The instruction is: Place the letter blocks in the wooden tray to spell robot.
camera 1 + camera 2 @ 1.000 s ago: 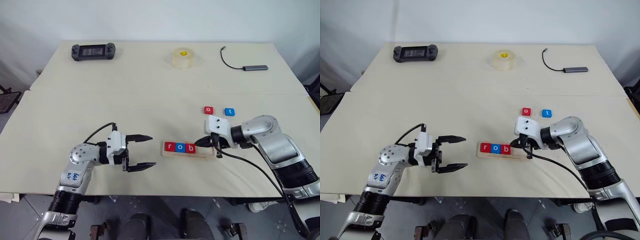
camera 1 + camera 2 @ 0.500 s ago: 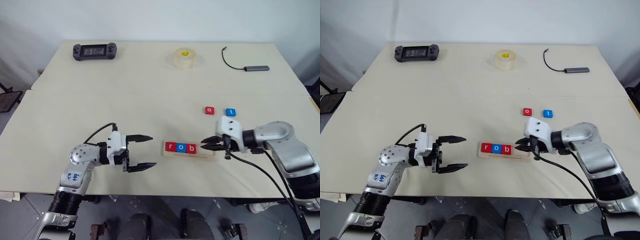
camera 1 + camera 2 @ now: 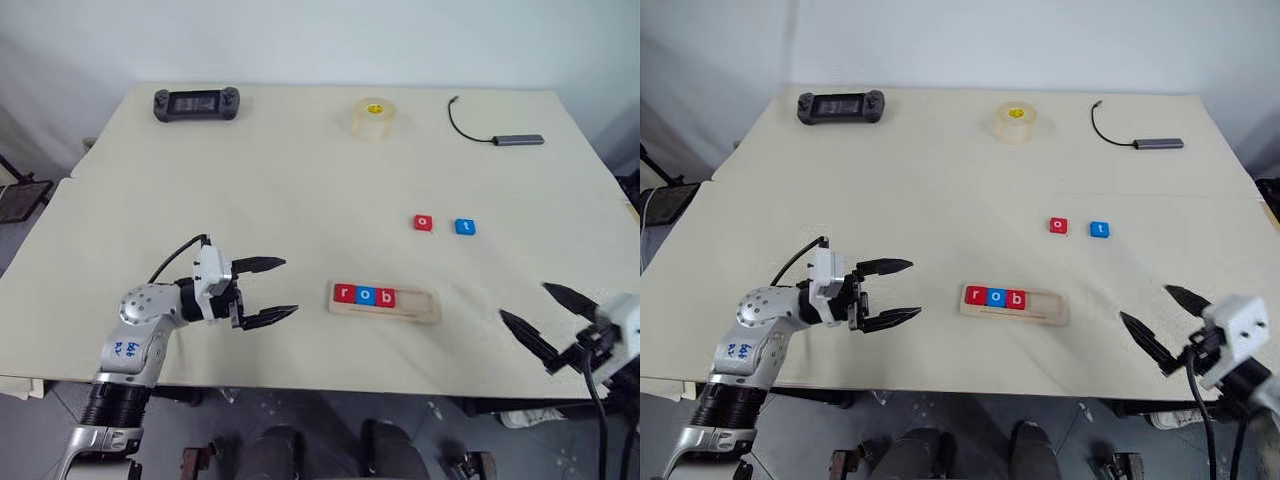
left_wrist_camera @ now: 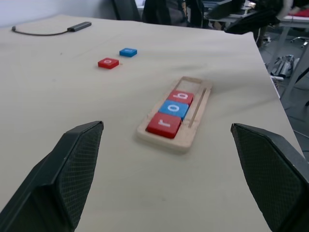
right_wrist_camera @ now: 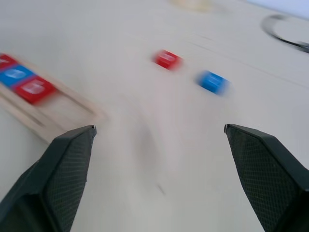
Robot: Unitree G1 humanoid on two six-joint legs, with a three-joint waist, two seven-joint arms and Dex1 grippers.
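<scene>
The wooden tray (image 3: 415, 305) lies near the table's front middle with three letter blocks in its left part: red r (image 3: 344, 293), blue o (image 3: 365, 295), red b (image 3: 386, 297). Its right part is bare. A loose red o block (image 3: 423, 222) and a blue t block (image 3: 464, 227) lie beyond the tray to the right. My left gripper (image 3: 272, 289) hovers open left of the tray, pointing at it, nothing between its fingers. At the front right edge my right gripper (image 3: 545, 315) stands open and holds nothing, well clear of the tray.
At the table's far side sit a black game controller (image 3: 196, 103), a roll of clear tape (image 3: 373, 117) and a grey hub with a black cable (image 3: 518, 139). A seam (image 3: 250, 178) runs across the table top.
My right gripper let go at the tray's right end, opened wide and drew back to the front right edge. The left gripper shifted only slightly. The camera view moved a little.
</scene>
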